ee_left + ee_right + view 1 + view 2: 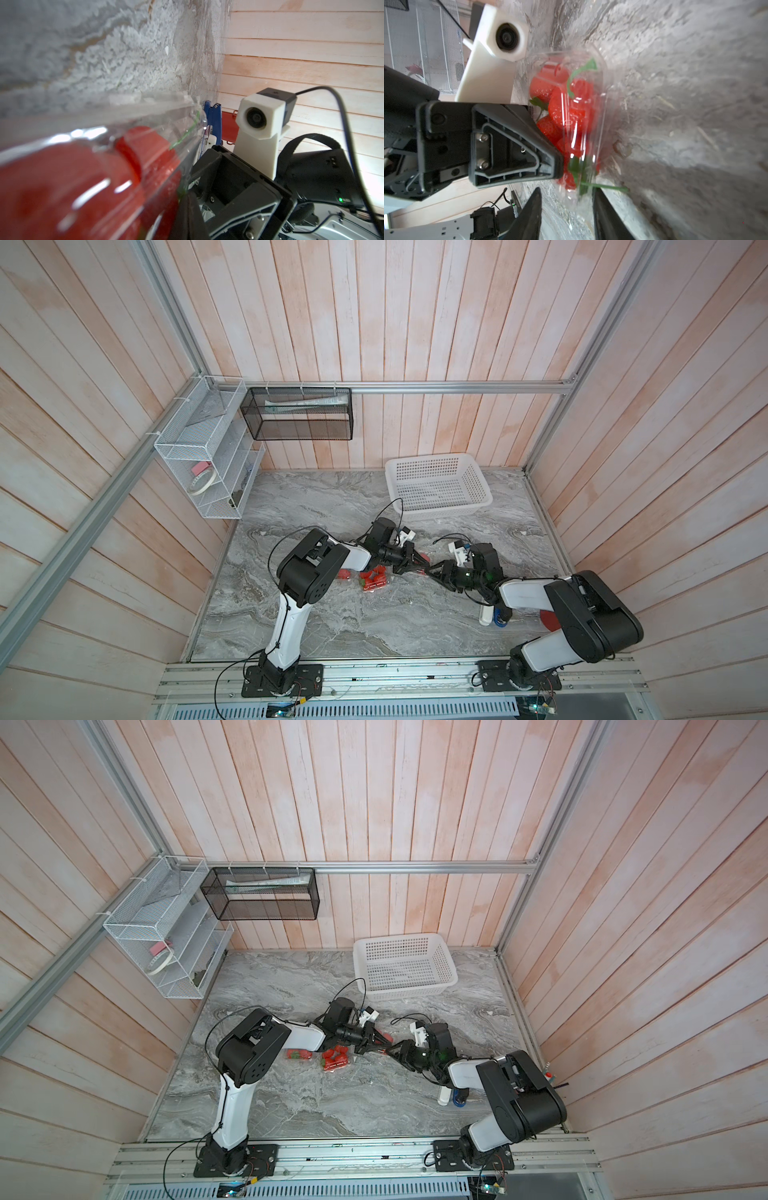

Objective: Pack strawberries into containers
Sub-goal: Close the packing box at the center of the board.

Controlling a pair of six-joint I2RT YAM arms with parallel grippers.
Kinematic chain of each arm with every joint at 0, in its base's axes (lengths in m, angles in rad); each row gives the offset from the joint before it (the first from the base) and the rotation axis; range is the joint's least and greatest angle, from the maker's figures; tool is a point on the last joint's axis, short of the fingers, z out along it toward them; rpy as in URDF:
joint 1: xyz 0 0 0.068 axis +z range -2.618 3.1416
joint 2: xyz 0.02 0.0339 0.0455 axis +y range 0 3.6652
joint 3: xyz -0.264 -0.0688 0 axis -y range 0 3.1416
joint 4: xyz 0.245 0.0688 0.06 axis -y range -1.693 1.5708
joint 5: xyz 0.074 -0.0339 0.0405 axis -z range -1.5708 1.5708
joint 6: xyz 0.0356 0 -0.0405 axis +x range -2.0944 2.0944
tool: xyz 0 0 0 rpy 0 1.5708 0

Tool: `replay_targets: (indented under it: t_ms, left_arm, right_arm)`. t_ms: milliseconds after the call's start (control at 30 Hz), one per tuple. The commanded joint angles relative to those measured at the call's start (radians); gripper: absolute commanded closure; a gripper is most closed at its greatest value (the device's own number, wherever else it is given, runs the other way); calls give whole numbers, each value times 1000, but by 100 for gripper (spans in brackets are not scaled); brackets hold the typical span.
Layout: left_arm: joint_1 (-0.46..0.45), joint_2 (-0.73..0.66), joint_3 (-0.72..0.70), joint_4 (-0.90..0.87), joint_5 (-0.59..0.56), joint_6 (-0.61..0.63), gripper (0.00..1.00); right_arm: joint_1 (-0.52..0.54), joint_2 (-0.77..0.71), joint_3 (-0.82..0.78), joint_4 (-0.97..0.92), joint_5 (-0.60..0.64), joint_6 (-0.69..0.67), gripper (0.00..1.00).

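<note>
Container of clear plastic occupies the centre of the right wrist view, with several strawberries and their green caps packed inside; whether the lid is latched cannot be told. Left gripper enters from the left of that frame. Its jaws are closed and its tip bears against the container's side wall, but whether any plastic is pinched cannot be told. Right gripper shows as two dark fingers at the bottom edge. Its jaws stand open, with the near end of the container between them. In both top views the two grippers meet tip to tip at centre frame above the table, with a patch of red between them. Just left of that point lies a second container holding strawberries. Further left, a third container with red fruit shows partly from under the left arm. Basket, white and perforated, stands at the upper right of the table, well apart from the grippers. In the left wrist view the container fills the lower left, blurred, with red fruit behind the plastic. The right gripper's body and white camera mount fill the lower right.
</note>
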Motion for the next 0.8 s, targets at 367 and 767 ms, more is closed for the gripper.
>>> replay_targets:
  t_ms: [367,767]
  left_arm:
    - [4,64,11,-51,-26,-3,95]
    - [11,61,16,-64,-24,2,95]
  right_arm:
    - [12,89,-43,187,-20,56,75]
    - [14,126,-51,229,-44,70,73]
